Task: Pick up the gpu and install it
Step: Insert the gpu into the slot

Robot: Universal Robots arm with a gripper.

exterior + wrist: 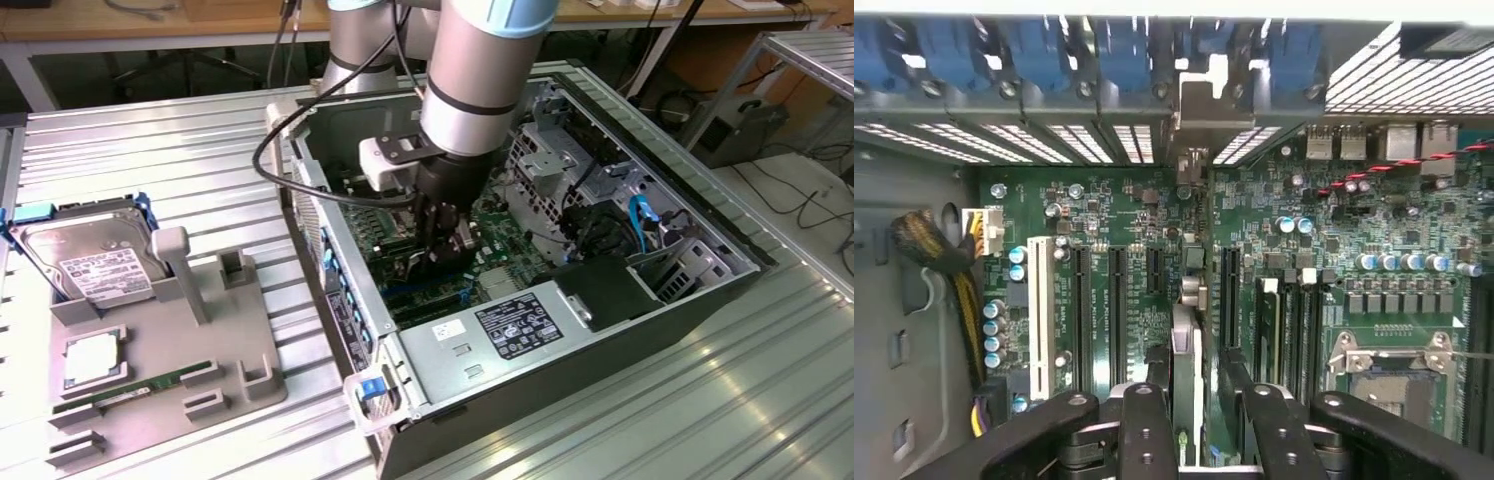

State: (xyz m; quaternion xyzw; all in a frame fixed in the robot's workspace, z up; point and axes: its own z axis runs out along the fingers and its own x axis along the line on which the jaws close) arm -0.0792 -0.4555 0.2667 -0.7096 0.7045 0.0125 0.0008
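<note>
From my remote station, even overhead light brightens the ribbed silver metal table (694,400), leaving pale glare streaks toward the exterior view's right. The open black computer case (694,300) is well lit inside. In the wrist view, the green motherboard (1134,210) looks slightly soft.

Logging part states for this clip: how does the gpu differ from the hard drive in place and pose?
The gpu stands on edge inside the open computer case, over the green motherboard; the hard drive stands tilted outside it, on the grey fixture tray at the exterior view's left. The gpu sits between the pincer fingers; the hard drive is untouched. The gpu looks thin and dark; the hard drive is silver with a white label. Both are computer parts.
</note>
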